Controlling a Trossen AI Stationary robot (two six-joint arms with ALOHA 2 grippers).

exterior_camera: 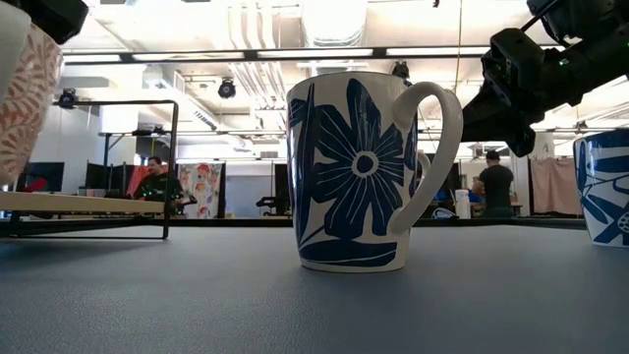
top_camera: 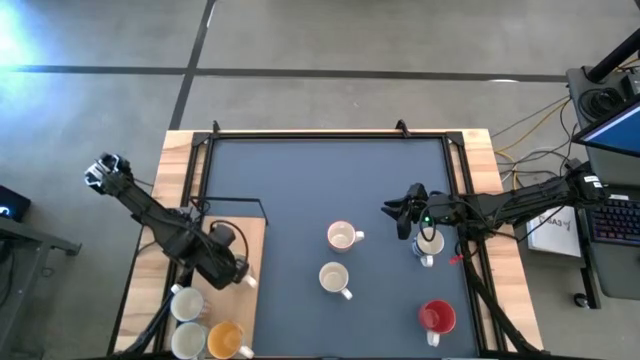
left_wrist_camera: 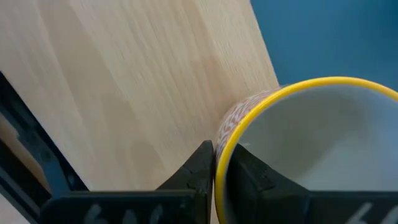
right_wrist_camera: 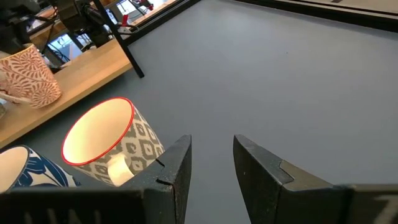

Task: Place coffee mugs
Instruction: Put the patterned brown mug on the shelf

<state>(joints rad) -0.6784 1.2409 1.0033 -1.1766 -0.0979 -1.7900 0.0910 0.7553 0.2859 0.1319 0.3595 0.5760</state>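
The left gripper (left_wrist_camera: 214, 168) pinches only the yellow-rimmed mug's (left_wrist_camera: 292, 137) wall; lifted, it could tilt and slip. The right gripper (right_wrist_camera: 211, 162) hangs open, empty.

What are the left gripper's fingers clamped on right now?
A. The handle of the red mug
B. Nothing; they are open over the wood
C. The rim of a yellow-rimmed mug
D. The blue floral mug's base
C: in the left wrist view the left gripper pinches the wall of the yellow-rimmed mug, one finger inside and one outside, over the wooden board.
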